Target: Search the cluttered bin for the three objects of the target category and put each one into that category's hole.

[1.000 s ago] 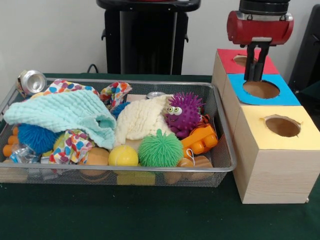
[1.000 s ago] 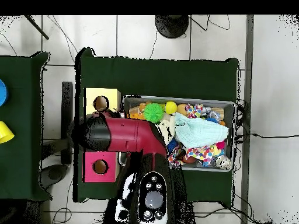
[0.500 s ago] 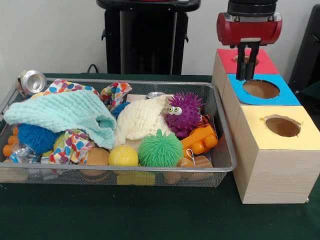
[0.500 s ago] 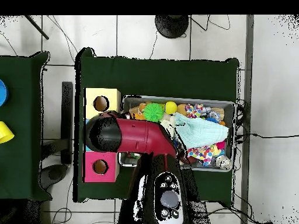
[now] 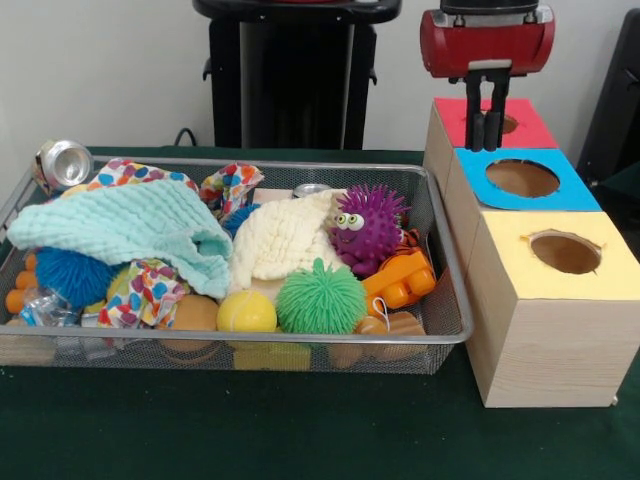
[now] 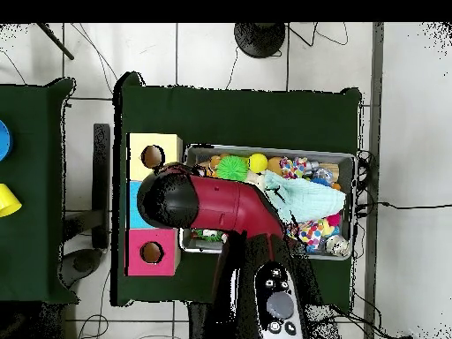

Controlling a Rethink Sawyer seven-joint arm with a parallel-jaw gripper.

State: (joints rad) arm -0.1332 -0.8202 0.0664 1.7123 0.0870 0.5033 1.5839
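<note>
My gripper (image 5: 487,140) hangs over the seam between the red-topped box (image 5: 530,128) and the blue-topped box (image 5: 523,179). Its two black fingers are close together with nothing between them. The wire mesh bin (image 5: 440,250) is to its left in the front view. In the bin lie a teal cloth (image 5: 130,225), a cream cloth (image 5: 280,240), a purple spiky toy with eyes (image 5: 368,225), a green spiky ball (image 5: 320,298), a yellow ball (image 5: 246,312), a blue spiky ball (image 5: 72,276) and an orange toy (image 5: 402,280). In the overhead view the red arm (image 6: 212,203) hides the gripper and part of the blue box.
A yellow-topped box (image 5: 560,250) with its hole stands nearest the camera. A crushed can (image 5: 64,162) leans on the bin's far left corner in the front view. Patterned cloths (image 5: 150,290) lie among the toys. In the overhead view the yellow box (image 6: 152,156) and the red box (image 6: 152,252) flank the arm.
The gripper has risen and shifted left in the front view, from above the blue hole toward the red box's edge. The arm has swung toward the bin in the overhead view.
</note>
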